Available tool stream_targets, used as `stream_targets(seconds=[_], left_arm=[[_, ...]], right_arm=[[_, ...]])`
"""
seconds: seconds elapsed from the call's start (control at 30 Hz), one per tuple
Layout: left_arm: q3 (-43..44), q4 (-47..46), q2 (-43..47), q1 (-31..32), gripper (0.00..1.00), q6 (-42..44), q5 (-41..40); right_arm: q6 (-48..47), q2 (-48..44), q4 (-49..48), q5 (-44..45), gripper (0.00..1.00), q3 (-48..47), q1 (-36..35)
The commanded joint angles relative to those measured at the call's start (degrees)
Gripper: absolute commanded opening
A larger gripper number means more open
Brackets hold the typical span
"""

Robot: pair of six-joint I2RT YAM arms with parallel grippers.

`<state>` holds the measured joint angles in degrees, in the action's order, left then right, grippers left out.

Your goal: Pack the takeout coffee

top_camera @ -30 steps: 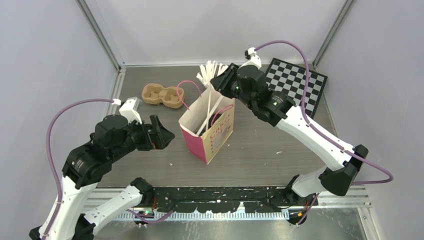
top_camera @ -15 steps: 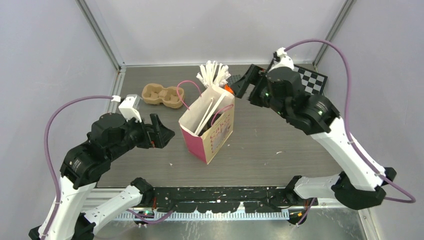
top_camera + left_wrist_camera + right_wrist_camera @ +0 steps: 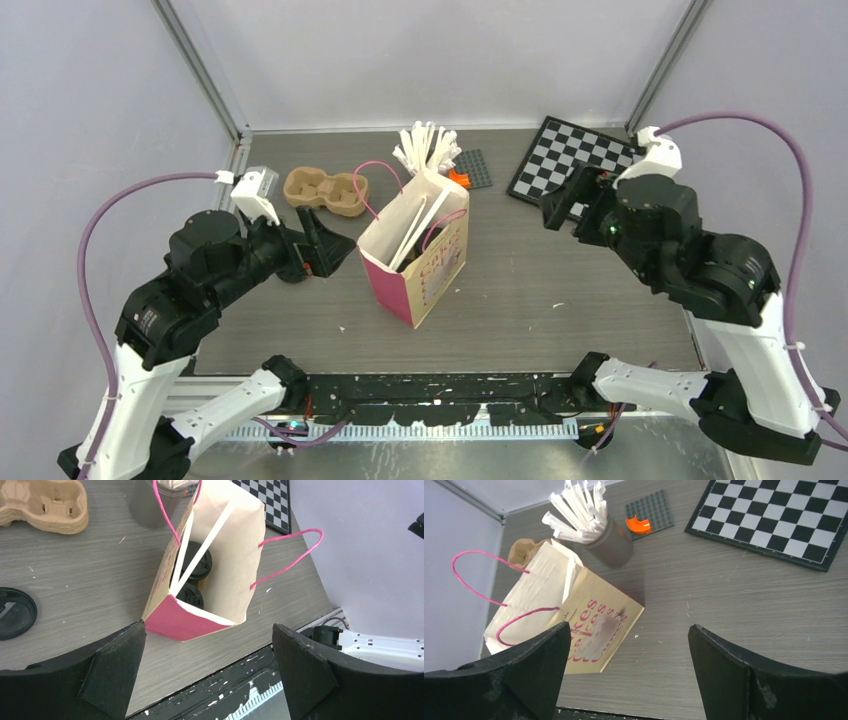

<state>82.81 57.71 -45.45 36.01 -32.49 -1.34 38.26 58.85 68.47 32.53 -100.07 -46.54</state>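
Top external: grey woodgrain table (image 3: 560,290), pale walls (image 3: 430,50)

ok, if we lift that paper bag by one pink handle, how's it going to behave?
Probably floppy: the paper bag has thin walls and thin cord handles, so it would likely sag or skew if pulled by one. Likely bottom-heavy: two lidded cups sit low inside, which should help keep it upright. A sideways push would probably buckle the wall before the bag slides.

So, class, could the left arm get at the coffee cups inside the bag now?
Probably yes: the bag's top is open toward the left gripper, jaws wide, though two white sticks cross over the cups.
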Motion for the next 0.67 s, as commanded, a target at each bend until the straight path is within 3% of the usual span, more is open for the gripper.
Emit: stream_targets(seconds=[0.0, 0.23, 0.63], left_arm=[[1.3, -2.9, -0.1, 0.1, 1.0, -1.8, 1.0], [-5.4, -5.5, 4.0, 0.1, 1.0, -4.3, 0.6], [-7.7, -5.4, 5.5, 0.1, 1.0, -5.5, 0.1]], right_arm=[[-3.0, -3.9, 2.0, 4.1, 0.92, 1.4, -0.1], [-1.9, -9.3, -0.9, 1.6, 0.92, 8.9, -0.1], [-2.4, -7.6, -3.3, 2.0, 0.92, 10.2, -0.1]])
